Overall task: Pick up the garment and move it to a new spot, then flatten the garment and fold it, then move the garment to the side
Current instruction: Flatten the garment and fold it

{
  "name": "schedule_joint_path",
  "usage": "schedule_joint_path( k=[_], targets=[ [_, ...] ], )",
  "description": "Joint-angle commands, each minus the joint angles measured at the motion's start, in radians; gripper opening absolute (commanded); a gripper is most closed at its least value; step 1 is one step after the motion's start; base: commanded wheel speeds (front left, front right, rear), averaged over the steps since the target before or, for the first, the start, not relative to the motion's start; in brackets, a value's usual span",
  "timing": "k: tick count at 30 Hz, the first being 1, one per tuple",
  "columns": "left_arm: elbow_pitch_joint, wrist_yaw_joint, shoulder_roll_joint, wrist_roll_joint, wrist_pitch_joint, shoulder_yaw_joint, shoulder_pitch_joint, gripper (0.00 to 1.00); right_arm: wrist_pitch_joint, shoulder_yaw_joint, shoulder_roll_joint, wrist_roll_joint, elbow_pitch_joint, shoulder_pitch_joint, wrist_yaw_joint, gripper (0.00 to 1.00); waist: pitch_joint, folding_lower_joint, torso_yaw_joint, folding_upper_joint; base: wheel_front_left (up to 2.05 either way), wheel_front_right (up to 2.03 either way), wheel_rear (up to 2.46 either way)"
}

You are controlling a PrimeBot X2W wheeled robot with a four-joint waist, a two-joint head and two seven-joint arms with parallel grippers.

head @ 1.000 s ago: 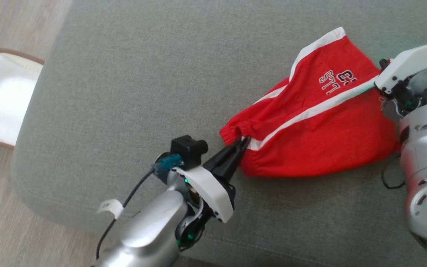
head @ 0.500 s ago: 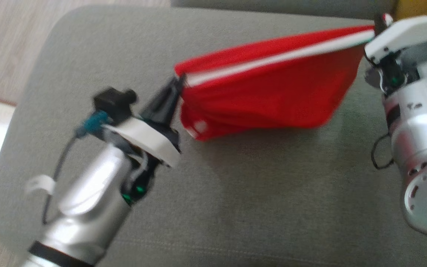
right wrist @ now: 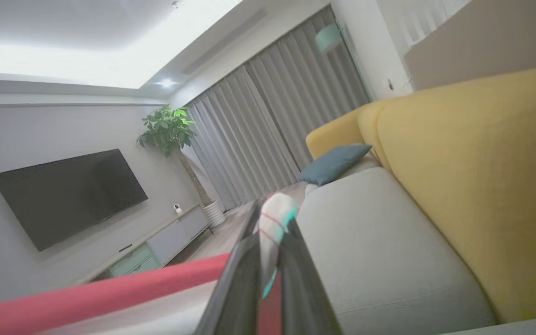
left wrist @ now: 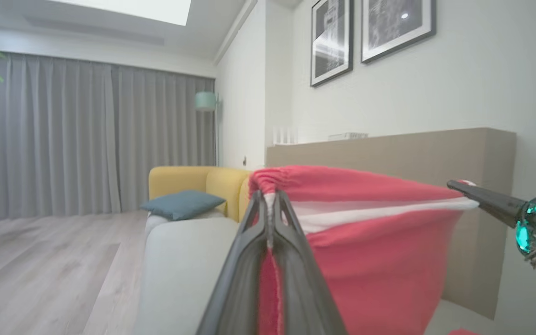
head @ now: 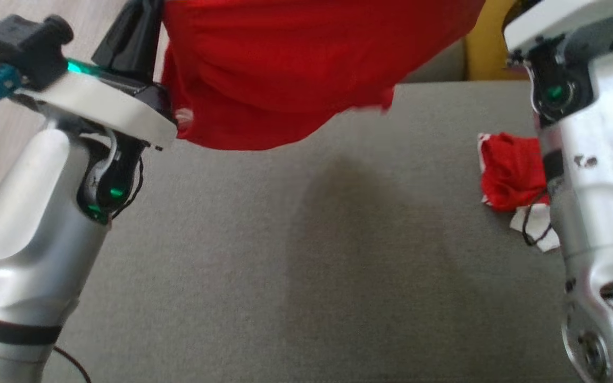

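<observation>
The garment point(head: 285, 69) is a pair of red shorts with a white stripe, hanging in the air above the grey seat, stretched between both grippers. In the left wrist view my left gripper point(left wrist: 268, 197) is shut on the gathered waistband of the garment point(left wrist: 370, 242). Its dark fingers point(head: 128, 40) show at the head view's upper left. My right gripper point(right wrist: 271, 218) is shut on the white-striped edge of the garment point(right wrist: 110, 288). The left wrist view also shows my right gripper point(left wrist: 456, 186) on the cloth's far corner.
A grey sofa seat point(head: 285, 266) lies below the hanging cloth. A second red and white cloth point(head: 508, 170) lies crumpled on it, beside my right arm. A yellow sofa back point(right wrist: 472, 186) and a blue cushion point(left wrist: 182, 204) stand further off. Wood floor point(left wrist: 40, 260) lies to the left.
Both grippers have lifted the garment off the seat, and it now hangs stretched between them. The head view has shifted too, bringing the second red cloth into sight.
</observation>
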Motion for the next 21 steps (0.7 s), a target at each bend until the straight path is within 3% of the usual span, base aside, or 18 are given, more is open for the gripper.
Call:
schedule_joint_path(
  k=[1, 6, 13, 21],
  targets=[
    [-0.052, 0.018, 0.054, -0.014, 0.010, 0.065, -0.059, 0.00, 0.021, 0.013, -0.007, 0.001, -0.090, -0.016, -0.001, 0.00, -0.053, 0.0000, -0.039, 0.0000, 0.00, 0.00, 0.00],
    [-0.172, 0.065, 0.093, -0.027, 0.065, 0.076, -0.004, 0.00, 0.145, -0.042, -0.003, -0.044, -0.292, 0.089, -0.001, 0.00, -0.094, 0.0000, -0.055, 0.0000, 0.00, 0.00, 0.00],
    [-0.341, 0.136, 0.148, -0.075, 0.162, 0.117, 0.062, 0.00, 0.415, -0.160, 0.018, -0.128, -0.638, 0.235, -0.001, 0.00, -0.082, 0.0000, -0.053, 0.0000, 0.00, 0.00, 0.00],
    [-0.328, 0.133, 0.155, -0.136, 0.226, 0.122, 0.072, 0.00, 0.528, -0.161, 0.019, -0.113, -0.765, 0.294, -0.001, 0.00, -0.007, 0.0000, -0.041, 0.0000, 0.00, 0.00, 0.00]
  ],
)
